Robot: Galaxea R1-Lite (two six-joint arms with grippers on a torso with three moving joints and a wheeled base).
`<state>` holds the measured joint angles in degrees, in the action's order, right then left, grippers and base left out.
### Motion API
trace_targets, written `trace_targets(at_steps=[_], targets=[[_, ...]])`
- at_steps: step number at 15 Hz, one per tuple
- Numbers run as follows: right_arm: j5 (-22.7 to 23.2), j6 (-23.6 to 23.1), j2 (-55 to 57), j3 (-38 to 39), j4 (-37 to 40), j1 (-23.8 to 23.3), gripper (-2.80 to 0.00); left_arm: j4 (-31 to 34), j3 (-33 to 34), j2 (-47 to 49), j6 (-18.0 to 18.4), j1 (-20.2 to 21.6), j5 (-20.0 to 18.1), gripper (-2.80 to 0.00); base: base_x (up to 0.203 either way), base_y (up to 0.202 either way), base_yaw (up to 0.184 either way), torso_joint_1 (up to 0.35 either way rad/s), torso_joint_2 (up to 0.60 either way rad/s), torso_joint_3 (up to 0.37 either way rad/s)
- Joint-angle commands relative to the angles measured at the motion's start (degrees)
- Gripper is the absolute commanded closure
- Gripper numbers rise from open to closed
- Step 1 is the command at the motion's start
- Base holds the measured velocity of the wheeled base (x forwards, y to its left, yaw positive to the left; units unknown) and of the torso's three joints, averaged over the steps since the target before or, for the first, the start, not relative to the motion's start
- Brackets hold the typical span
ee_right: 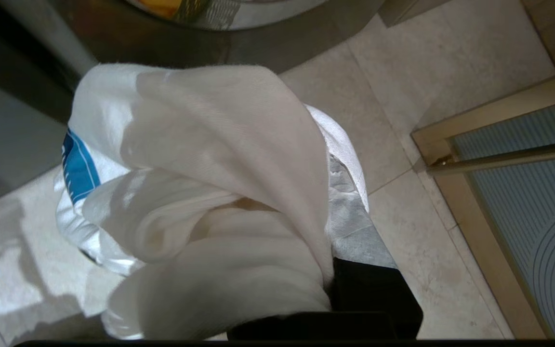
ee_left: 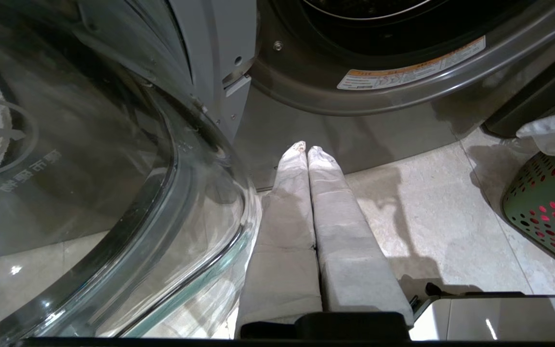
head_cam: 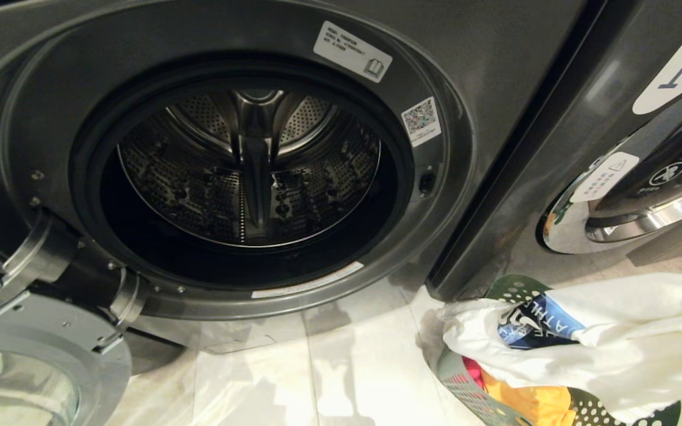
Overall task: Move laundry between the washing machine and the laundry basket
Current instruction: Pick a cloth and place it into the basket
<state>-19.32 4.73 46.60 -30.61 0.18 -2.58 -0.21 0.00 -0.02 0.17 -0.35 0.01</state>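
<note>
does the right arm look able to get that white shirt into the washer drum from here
Probably yes. The right gripper is shut on the white shirt, lifted over the laundry basket. The washer door hangs open to the left, and the drum looks empty, with nothing across its opening.

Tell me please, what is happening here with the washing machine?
The robot is moving laundry. Its right gripper, jaws shut, holds a white garment above the green laundry basket, which still contains coloured clothes. The washing machine drum is empty, its door open. The left gripper is shut, idle near the floor.
</note>
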Motion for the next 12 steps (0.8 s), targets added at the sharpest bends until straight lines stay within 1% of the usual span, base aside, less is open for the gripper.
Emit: trace_targets(at_steps=[1,4,7,9,10,12], targets=[[-0.4,0.02,0.3,-4.12,-0.01,-0.05,0.0,0.03,0.09,0.02,0.0,0.0,-0.01,0.0,0.0,0.0,0.0,0.0,0.0,0.0],[-0.45,-0.04,0.46,-7.89,-0.42,-0.05,0.0,-0.03,0.09,0.02,0.0,0.0,-0.01,0.0,0.0,0.0,0.0,0.0,0.0,0.0],[-0.45,-0.35,1.67,-12.27,-3.31,-0.03,0.0,0.04,0.09,0.02,0.0,0.0,-0.01,0.0,0.0,0.0,0.0,0.0,0.0,0.0],[-0.45,-2.45,2.12,-16.45,-3.66,-0.03,0.0,-0.01,0.09,0.02,0.0,0.0,-0.01,0.0,0.0,0.0,0.0,0.0,0.0,0.0],[-0.45,-4.2,2.17,-17.09,-4.12,-0.05,0.0,0.04,0.09,0.02,0.0,0.0,-0.01,0.0,0.0,0.0,0.0,0.0,0.0,0.0],[-0.45,-5.95,2.04,-17.59,-5.27,0.01,0.0,0.04,0.09,0.02,0.0,0.0,-0.01,0.0,0.0,0.0,0.0,0.0,0.0,0.0]])
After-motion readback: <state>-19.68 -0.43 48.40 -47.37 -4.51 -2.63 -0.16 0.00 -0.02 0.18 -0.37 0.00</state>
